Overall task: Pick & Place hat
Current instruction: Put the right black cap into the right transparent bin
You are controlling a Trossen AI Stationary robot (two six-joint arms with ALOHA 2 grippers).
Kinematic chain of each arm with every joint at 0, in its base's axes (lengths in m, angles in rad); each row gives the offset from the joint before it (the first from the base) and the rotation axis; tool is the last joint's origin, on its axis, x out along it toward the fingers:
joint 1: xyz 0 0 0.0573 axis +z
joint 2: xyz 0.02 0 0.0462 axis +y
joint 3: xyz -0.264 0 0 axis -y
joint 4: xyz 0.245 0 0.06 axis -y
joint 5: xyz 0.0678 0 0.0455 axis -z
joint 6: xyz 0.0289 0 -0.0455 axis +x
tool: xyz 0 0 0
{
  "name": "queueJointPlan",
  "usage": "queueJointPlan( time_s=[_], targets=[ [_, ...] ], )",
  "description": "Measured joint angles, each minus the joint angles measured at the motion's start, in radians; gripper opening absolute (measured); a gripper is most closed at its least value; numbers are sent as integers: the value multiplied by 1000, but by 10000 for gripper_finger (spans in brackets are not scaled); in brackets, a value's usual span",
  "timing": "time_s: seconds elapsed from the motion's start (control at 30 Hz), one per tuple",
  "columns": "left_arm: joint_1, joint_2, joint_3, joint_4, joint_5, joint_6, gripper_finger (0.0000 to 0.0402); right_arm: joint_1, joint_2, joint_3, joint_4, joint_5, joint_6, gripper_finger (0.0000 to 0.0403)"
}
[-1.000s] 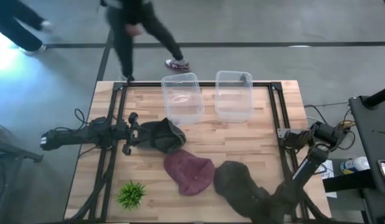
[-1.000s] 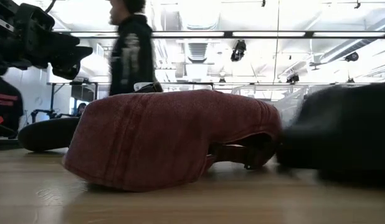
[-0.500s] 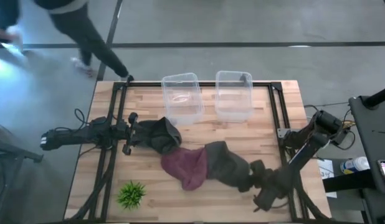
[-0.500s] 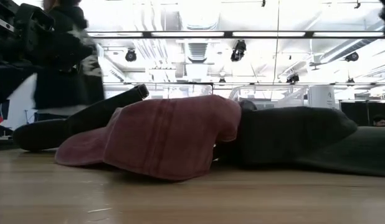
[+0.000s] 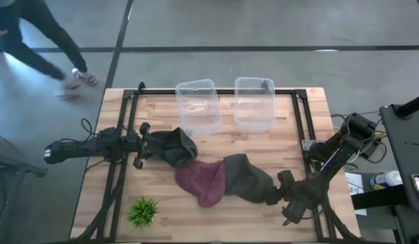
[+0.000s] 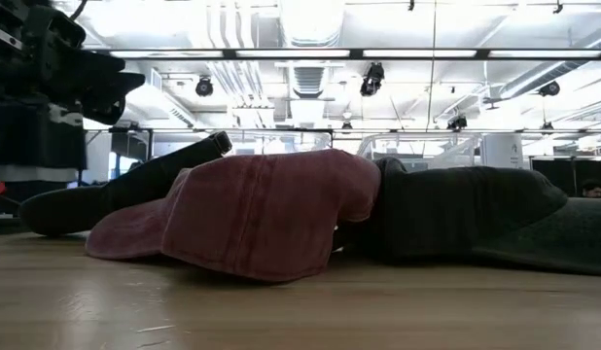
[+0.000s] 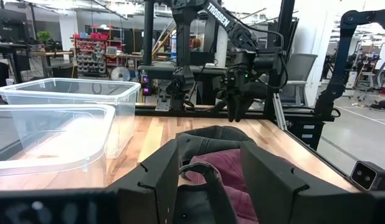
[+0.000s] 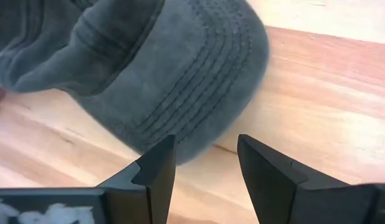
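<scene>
Three caps lie in a row on the table. A black cap point(image 5: 174, 148) is at the left, a maroon cap point(image 5: 201, 181) in the middle and a grey cap point(image 5: 247, 179) at the right, its crown against the maroon one. In the low view the maroon cap point(image 6: 262, 214) overlaps the grey cap point(image 6: 466, 214). The black cap's brim point(image 6: 164, 170) slants up. My left gripper point(image 7: 211, 180) is open above the black cap's left end. My right gripper point(image 8: 205, 155) is open, just off the grey cap's brim point(image 8: 180, 93). My left gripper stands level, coming from the table's left, with nothing between its fingers. The fingers do not touch the black cap. The cap rests on the table.
Two clear plastic bins point(image 5: 198, 107) point(image 5: 254, 103) stand side by side at the far edge. A small green plant point(image 5: 143, 211) sits near the left near corner. A person point(image 5: 33, 41) walks on the floor beyond the far left corner. Bare wood shows between the bins and the caps.
My right gripper carried the grey cap from the near right corner toward the table's middle, then drew back a little to the right. The grey cap pushed the maroon cap left against the black cap, bunching it. The black cap's brim tipped up.
</scene>
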Motion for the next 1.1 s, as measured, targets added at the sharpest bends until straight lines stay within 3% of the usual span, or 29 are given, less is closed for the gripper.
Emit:
queueJointPlan(
  time_s=[0.27, 0.7, 0.97, 1.1],
  targets=[
    [0, 0, 0, 0, 0, 0, 165, 4, 16, -107, 219, 20, -4, 169],
    [0, 1, 0, 0, 0, 0, 165, -11, 33, -193, 370, 432, -102, 169],
    [0, 2, 0, -1, 0, 0, 165, -97, 65, -217, 424, 470, -169, 167],
    [0, 2, 0, -1, 0, 0, 165, -122, 66, -250, 551, 537, -263, 135]
  ],
)
